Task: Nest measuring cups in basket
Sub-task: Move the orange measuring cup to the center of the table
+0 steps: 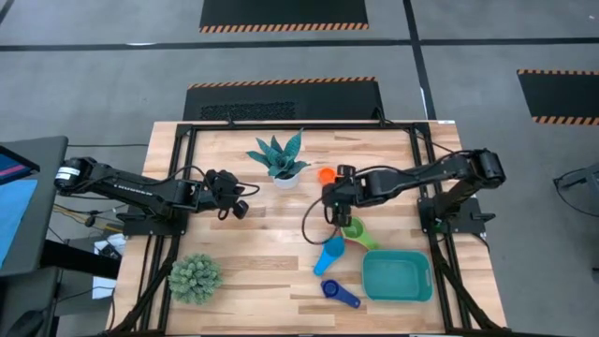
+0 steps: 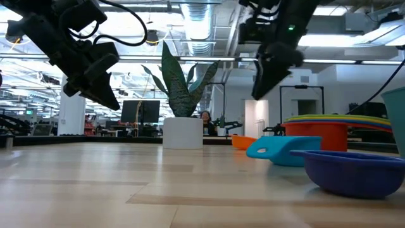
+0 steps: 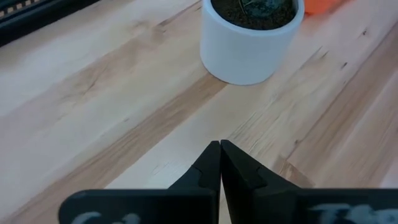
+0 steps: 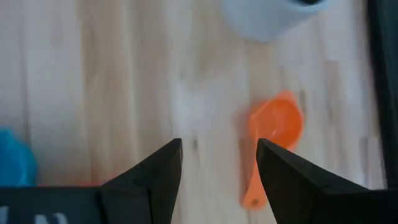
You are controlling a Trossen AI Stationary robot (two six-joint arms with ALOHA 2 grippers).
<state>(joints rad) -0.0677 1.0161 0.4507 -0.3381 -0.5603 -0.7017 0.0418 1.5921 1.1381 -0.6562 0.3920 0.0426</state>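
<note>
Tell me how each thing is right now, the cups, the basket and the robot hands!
Teal basket: empty.
Orange cup: lying alone on the table.
Green cup: outside basket.
Light blue cup: outside basket.
Dark blue cup: outside basket.
Left gripper: shut, empty.
Right gripper: open above orange cup.

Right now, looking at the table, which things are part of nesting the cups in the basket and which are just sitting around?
Part of the job:
- orange cup
- green cup
- light blue cup
- dark blue cup
- teal basket
- right gripper, open over the table
- left gripper, shut, waiting

Just lying about:
- spiky plant in white pot
- round green plant
</note>
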